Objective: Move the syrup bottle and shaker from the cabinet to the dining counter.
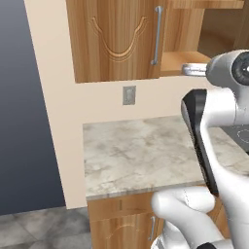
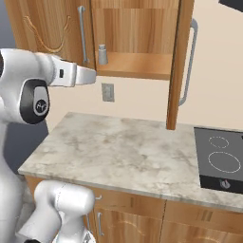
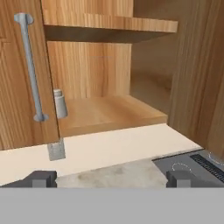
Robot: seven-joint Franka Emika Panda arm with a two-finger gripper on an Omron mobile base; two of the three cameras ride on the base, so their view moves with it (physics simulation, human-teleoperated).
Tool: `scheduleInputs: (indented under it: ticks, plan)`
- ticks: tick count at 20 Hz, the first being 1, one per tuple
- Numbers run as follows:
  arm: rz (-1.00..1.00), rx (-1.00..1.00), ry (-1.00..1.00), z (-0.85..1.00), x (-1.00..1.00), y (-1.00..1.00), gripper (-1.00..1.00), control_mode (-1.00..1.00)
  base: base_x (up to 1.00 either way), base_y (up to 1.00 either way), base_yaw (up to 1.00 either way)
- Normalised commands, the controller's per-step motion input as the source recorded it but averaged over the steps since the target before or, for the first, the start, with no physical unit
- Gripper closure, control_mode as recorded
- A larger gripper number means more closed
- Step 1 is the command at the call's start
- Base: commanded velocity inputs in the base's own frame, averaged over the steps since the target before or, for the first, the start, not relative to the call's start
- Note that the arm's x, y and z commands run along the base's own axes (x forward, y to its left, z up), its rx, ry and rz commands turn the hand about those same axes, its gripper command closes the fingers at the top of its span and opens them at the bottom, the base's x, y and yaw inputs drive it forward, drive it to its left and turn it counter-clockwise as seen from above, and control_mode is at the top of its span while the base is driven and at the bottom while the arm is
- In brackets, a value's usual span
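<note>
Standing upright on the lower wooden shelf (image 2: pixel 137 65) of the wall-hung wooden cabinet (image 2: pixel 135 28), the small grey metallic shaker with a narrower cap (image 2: pixel 102 54) is sitting near the left end of the shelf, just beside the closed left door. In the hand view the same shaker (image 3: pixel 60 104) is showing partly behind the edge of that door, close to the long vertical silver bar handle (image 3: pixel 29 65). The right cabinet door (image 2: pixel 179 61) is standing open, with its edge turned toward the camera. An upper wooden shelf (image 3: pixel 109 27) is lying above the shaker.

The two-finger gripper (image 3: pixel 111 178) is hanging in front of the cabinet opening, at about the level of the lower shelf, with its jaws spread wide apart and holding nothing. It is well apart from the shaker.

Under the cabinet, the mottled beige-grey marble table (image 2: pixel 123 152) is running along the cream wall, which is carrying a small grey wall socket (image 2: pixel 108 92). A black cooktop with round white rings (image 2: pixel 219 159) is sitting in the table at the right. The white arm (image 2: pixel 38 85) is reaching up toward the cabinet from the left of the right base view.
</note>
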Motion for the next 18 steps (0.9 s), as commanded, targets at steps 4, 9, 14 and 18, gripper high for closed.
scheduleInputs:
  ticks: [4, 9, 14, 18]
  plan:
    - [0.35, 0.00, -0.26, -0.09, 0.00, 0.49, -1.00, -1.00, 0.00, 0.00, 0.00]
    - [0.19, 0.00, -0.22, 0.00, 0.01, 0.54, -1.00, -1.00, 0.00, 0.00, 0.00]
    - [0.06, 0.00, -0.14, 0.04, 0.38, 0.43, -1.00, -1.00, 0.00, 0.00, 0.00]
    - [0.00, 0.00, -0.07, 0.13, 0.52, 0.24, -1.00, -1.00, 0.00, 0.00, 0.00]
